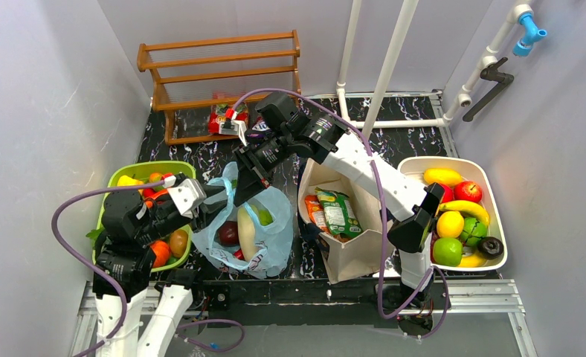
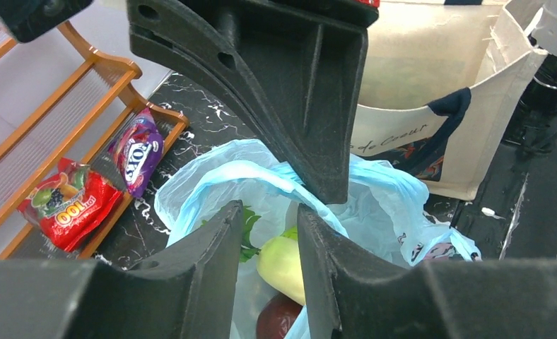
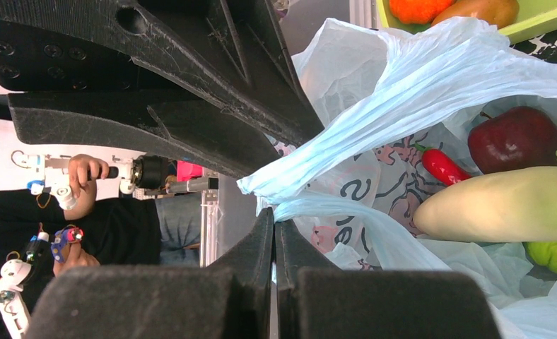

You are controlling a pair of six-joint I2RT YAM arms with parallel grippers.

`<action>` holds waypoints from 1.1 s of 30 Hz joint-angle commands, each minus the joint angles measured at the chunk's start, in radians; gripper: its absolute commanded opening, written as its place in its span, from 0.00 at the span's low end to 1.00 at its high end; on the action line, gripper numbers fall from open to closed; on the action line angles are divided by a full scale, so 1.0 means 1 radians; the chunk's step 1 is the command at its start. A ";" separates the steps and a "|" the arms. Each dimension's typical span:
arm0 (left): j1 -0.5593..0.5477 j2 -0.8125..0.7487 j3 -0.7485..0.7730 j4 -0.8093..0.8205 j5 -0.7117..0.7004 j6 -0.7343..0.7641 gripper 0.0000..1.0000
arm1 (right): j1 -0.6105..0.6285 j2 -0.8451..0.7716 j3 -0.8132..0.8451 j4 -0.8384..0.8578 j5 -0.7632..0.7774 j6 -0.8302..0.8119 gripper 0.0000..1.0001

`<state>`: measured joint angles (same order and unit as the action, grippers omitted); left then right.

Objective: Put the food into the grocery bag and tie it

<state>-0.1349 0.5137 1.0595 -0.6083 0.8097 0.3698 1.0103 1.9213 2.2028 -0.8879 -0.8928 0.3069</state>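
In the top view, a thin light-blue translucent plastic grocery bag [image 1: 279, 227] is seen standing open on the black marbled table [image 1: 416, 141], between a lime-green plastic tub [image 1: 137, 169] and a beige canvas tote [image 1: 349, 260]. A dark red apple [image 1: 229, 233] and a pale oblong vegetable [image 1: 247, 232] are seen inside it. The left gripper [image 1: 221, 195] and the right gripper [image 1: 245, 186] are seen close together over the bag's far rim.

In the left wrist view, the left gripper's fingers [image 2: 219, 240] are held apart by a narrow gap, through which bag film is seen. Whether any film is pinched cannot be told. A bunched handle is drawn up to the tip of the right gripper [image 2: 325, 192].

In the right wrist view, the right gripper's fingers [image 3: 261, 240] are pressed together on a strip of the bag's handle. A second handle is stretched to the left gripper's tips. A small red chilli pepper [image 3: 442, 166] is seen beside the apple, inside the grocery bag.
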 commanded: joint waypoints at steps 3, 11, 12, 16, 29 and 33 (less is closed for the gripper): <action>-0.006 0.004 -0.058 0.092 0.101 -0.007 0.36 | 0.005 0.000 0.040 0.029 -0.036 -0.005 0.01; -0.006 -0.008 -0.111 0.184 0.117 -0.052 0.36 | 0.005 -0.007 0.030 0.054 -0.066 0.016 0.01; -0.006 -0.013 -0.120 0.205 0.121 -0.061 0.36 | 0.005 -0.008 0.027 0.058 -0.072 0.020 0.01; -0.006 -0.017 -0.149 0.250 0.113 -0.079 0.37 | 0.005 -0.020 0.012 0.080 -0.086 0.034 0.01; -0.006 -0.029 -0.235 0.443 0.115 -0.189 0.34 | 0.007 -0.038 -0.036 0.129 -0.120 0.069 0.01; -0.006 -0.042 -0.264 0.532 0.109 -0.250 0.28 | 0.007 -0.046 -0.055 0.145 -0.122 0.077 0.01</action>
<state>-0.1349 0.4873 0.8196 -0.2043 0.9039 0.1883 1.0103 1.9198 2.1612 -0.7956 -0.9840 0.3702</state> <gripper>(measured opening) 0.318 0.027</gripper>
